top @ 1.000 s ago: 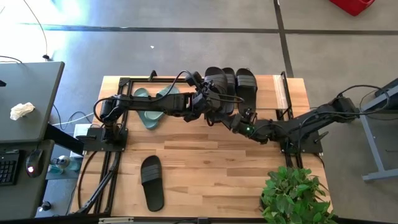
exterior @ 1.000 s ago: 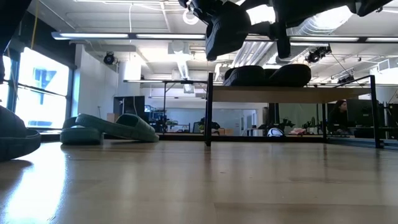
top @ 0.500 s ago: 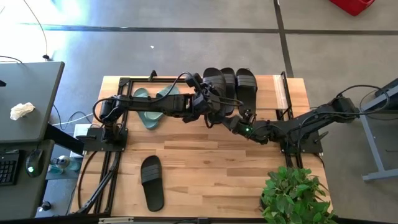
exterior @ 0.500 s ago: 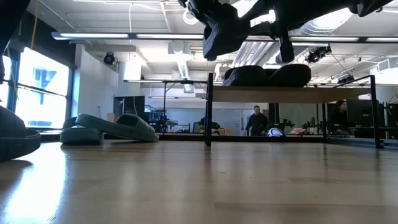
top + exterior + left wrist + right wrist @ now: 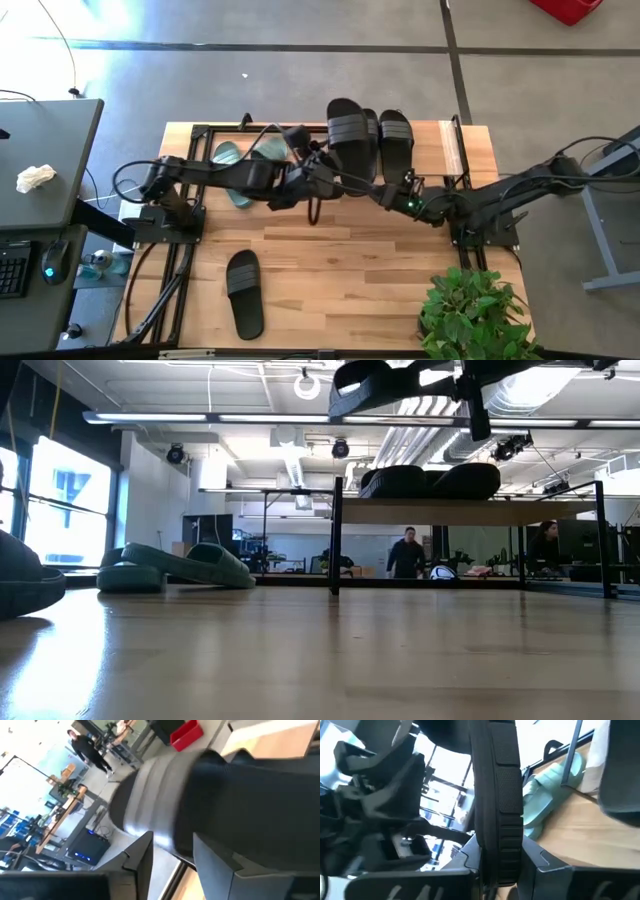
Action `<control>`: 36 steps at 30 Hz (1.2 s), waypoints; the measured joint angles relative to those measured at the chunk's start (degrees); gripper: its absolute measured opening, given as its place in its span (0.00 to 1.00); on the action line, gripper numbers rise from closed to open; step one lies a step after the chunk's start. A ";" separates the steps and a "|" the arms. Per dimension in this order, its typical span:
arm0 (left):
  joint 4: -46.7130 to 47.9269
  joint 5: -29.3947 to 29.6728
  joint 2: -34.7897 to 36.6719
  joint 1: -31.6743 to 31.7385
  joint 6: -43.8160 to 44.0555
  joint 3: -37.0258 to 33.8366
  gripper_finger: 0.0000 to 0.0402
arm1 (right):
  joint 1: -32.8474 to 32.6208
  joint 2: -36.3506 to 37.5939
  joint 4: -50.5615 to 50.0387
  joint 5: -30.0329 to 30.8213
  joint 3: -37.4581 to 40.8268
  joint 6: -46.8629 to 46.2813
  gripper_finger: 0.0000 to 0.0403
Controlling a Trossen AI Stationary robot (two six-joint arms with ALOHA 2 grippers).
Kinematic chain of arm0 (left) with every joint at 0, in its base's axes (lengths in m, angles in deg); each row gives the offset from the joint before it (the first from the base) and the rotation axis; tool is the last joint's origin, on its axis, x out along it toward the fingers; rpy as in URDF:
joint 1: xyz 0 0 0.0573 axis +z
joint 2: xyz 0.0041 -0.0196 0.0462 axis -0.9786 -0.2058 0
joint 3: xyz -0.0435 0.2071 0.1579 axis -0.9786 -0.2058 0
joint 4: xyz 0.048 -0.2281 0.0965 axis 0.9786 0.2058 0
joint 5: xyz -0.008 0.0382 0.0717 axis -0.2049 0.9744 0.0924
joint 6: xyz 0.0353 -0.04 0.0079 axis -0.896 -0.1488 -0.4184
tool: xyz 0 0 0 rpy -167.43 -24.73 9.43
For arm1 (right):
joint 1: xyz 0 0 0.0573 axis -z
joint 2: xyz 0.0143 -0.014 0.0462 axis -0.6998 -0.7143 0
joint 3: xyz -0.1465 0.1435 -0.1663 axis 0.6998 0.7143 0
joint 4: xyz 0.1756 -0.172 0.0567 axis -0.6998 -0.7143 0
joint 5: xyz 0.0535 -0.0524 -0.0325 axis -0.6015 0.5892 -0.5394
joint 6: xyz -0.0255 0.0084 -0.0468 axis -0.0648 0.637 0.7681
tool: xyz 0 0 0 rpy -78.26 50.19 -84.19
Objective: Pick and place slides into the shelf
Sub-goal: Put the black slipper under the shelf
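Black slide (image 5: 347, 142) is held in the air over the shelf (image 5: 430, 150), just beside the two black slides (image 5: 394, 138) already lying on its wooden top board. Right gripper (image 5: 385, 193) is clamped on its edge; the right wrist view shows the sole pinched between the fingers (image 5: 540, 865). Left gripper (image 5: 310, 182) sits just beside, jaws parted, apparently letting go: a handover. Long axis runs front to back across the table; which end is the toe, cannot tell.

Judgement: placing step, third of six. Next move calls for carrying it away from the shelf, down toward the table top in front. Green slides (image 5: 240, 170) and one black slide (image 5: 245, 293) remain on the table (image 5: 340, 280).
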 joint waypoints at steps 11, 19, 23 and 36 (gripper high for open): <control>11.82 0.49 7.89 -2.71 8.00 0.00 0.35 | 2.04 7.19 -11.81 -19.47 0.01 -0.63 0.10; 14.69 -0.51 11.61 -3.41 11.91 0.04 0.32 | 1.12 7.96 -26.25 -41.23 -0.01 -9.57 0.10; 15.95 -1.37 12.01 -3.41 13.07 -0.02 0.30 | -2.13 7.96 -31.40 -44.69 -0.01 -12.55 0.10; 18.67 -6.16 12.05 -3.39 16.08 -0.02 0.29 | -18.02 14.33 -24.86 -22.12 11.60 -34.19 0.10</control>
